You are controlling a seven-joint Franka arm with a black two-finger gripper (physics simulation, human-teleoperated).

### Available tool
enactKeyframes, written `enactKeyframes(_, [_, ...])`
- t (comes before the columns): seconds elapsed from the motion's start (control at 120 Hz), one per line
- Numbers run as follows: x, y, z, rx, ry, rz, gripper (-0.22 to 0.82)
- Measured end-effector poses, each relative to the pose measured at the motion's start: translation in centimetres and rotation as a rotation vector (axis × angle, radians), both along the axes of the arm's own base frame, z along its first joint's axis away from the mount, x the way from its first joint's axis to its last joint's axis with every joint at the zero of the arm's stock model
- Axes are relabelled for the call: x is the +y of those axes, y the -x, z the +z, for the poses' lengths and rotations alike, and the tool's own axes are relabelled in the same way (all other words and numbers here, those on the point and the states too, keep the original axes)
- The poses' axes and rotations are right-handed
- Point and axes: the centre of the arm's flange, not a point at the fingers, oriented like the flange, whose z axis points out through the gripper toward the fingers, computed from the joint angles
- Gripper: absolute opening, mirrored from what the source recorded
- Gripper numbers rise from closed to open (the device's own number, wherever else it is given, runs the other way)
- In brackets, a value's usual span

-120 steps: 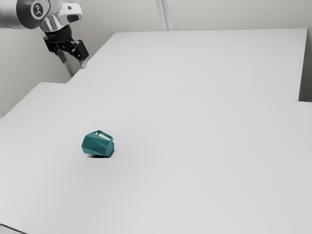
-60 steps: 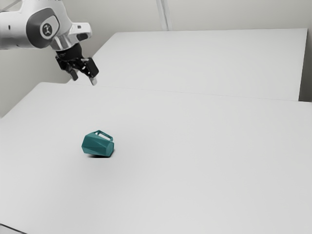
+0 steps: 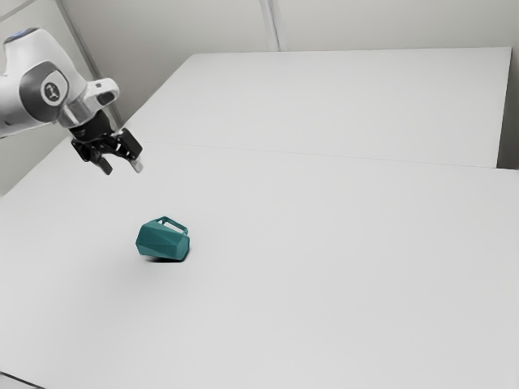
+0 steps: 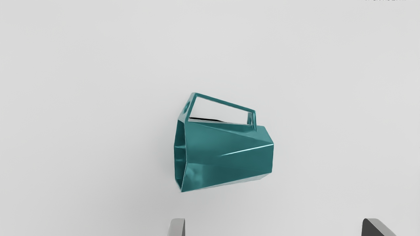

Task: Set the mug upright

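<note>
My gripper (image 3: pixel 122 167) is released, its fingers spread with nothing between them, up above the tabletop (image 3: pixel 324 284). The mug (image 3: pixel 162 241) lies on its side on that tabletop, toward five o'clock from me and lower, as the exterior view shows it. There its long axis runs roughly from nine o'clock, where I take the mouth to face, to between three and four at the base; the handle (image 4: pixel 226 102) points about twelve. My fingers part nearly along that same axis, so I judge a pinch across the body would want about a quarter turn first.
</note>
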Motion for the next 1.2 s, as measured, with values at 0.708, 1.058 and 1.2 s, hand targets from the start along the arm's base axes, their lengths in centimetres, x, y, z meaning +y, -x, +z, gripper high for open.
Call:
enactKeyframes(0.708, [8.1,6.2,-9.2,-0.109,0.336,0.023,0.59])
enactKeyframes(1.058, [10.7,8.4,-13.1,-0.164,0.448,-0.095,0.59])
enactKeyframes(1.2, [10.7,8.4,-14.5,-0.195,0.483,-0.166,0.59])
